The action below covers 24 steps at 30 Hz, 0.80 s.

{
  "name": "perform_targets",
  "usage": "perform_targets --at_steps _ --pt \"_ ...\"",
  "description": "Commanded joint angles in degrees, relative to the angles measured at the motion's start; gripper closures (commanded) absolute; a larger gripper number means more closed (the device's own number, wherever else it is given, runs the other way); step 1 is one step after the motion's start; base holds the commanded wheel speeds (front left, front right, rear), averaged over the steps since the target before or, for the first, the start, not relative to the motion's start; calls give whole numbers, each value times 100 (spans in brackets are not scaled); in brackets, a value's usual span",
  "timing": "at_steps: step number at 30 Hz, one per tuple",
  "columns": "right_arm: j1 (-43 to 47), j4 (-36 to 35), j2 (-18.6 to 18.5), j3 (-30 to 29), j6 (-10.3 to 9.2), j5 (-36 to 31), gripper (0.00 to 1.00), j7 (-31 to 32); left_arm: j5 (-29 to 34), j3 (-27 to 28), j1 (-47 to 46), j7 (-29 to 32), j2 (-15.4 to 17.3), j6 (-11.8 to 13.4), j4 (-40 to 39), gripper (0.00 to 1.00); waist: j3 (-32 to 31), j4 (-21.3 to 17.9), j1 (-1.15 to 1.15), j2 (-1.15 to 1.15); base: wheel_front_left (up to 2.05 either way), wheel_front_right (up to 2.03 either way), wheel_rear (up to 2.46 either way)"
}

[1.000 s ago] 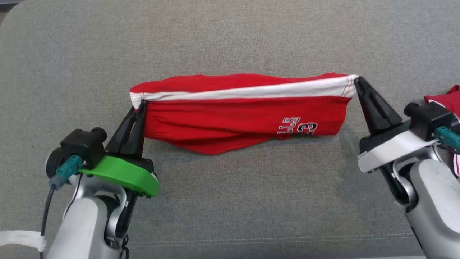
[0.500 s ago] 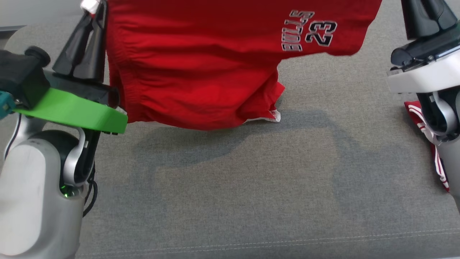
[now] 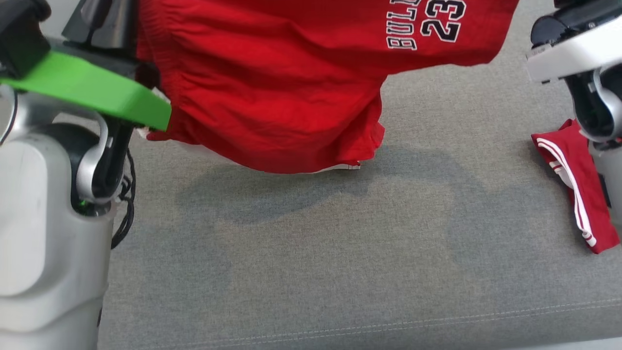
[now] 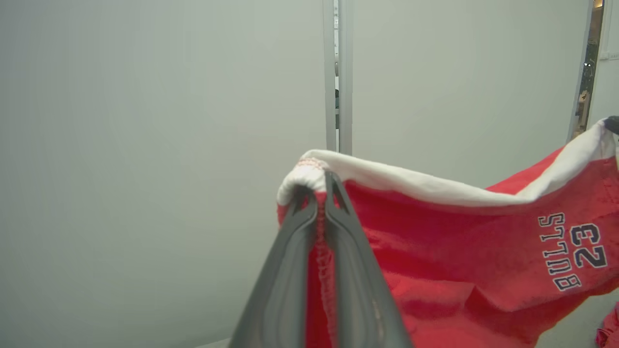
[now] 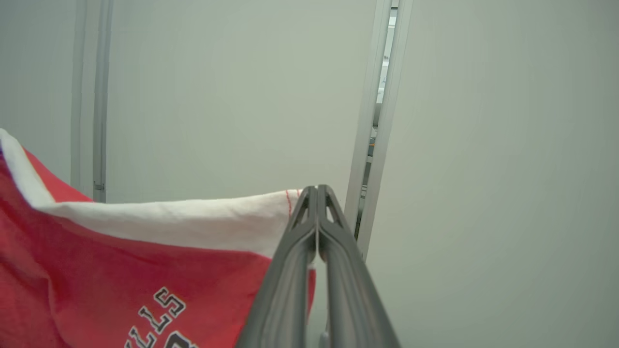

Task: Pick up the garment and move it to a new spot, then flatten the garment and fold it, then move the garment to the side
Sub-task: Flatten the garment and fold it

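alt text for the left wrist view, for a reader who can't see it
The left gripper is shut on the corner of a red cloth garment at its white band, holding it up so it stretches away to the right. Behind is a plain pale wall with a vertical metal strip.

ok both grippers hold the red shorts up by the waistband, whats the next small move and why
Probably keep raising both arms together so the hem stays off the grey cushion: the shorts hang spread between the shut left gripper and right gripper, clear of the other red garment.
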Motion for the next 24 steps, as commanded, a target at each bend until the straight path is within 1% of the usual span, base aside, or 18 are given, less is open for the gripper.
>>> perform_targets --at_steps 1,3,4,6,8,10,15,19,23,24 --pt "-244 181 -27 51 -7 44 100 35 -99 -10 -279 17 -62 -54 184 100 99 -50 0 0 0 0 0" --pt "-603 587 45 133 -7 296 100 65 -248 -33 -668 63 -149 -112 625 100 187 -81 0 0 0 0 0" --pt "-831 822 24 164 -7 330 100 42 -312 -30 -885 91 -194 -135 905 100 239 -89 0 0 0 0 0" --pt "-1249 1295 130 264 -7 629 100 90 -368 -99 -1334 232 -219 -187 1494 100 349 -112 0 0 0 0 0" --pt "-1761 1806 161 315 -5 825 100 33 -428 -107 -1881 357 -238 -221 2090 100 505 -150 0 0 0 0 0" --pt "-2222 2340 137 416 -5 851 100 -123 -476 -147 -2395 357 -325 -251 2704 100 613 -154 0 0 0 0 0" --pt "-3296 3514 351 627 -5 1081 100 -576 -378 -233 -3524 -41 -436 -303 4066 100 828 -167 0 0 0 0 0" --pt "-4012 4389 548 576 -8 1239 100 -880 -332 -184 -4213 -468 -536 -277 5054 100 1054 -194 0 0 0 0 0" --pt "-4584 5083 839 453 -9 1386 100 -1083 -364 -80 -4805 -870 -556 -229 5783 100 1348 -260 0 0 0 0 0" --pt "-4584 5083 839 453 -9 1386 100 -1083 -364 -80 -4805 -870 -556 -229 5783 100 1348 -260 0 0 0 0 0"
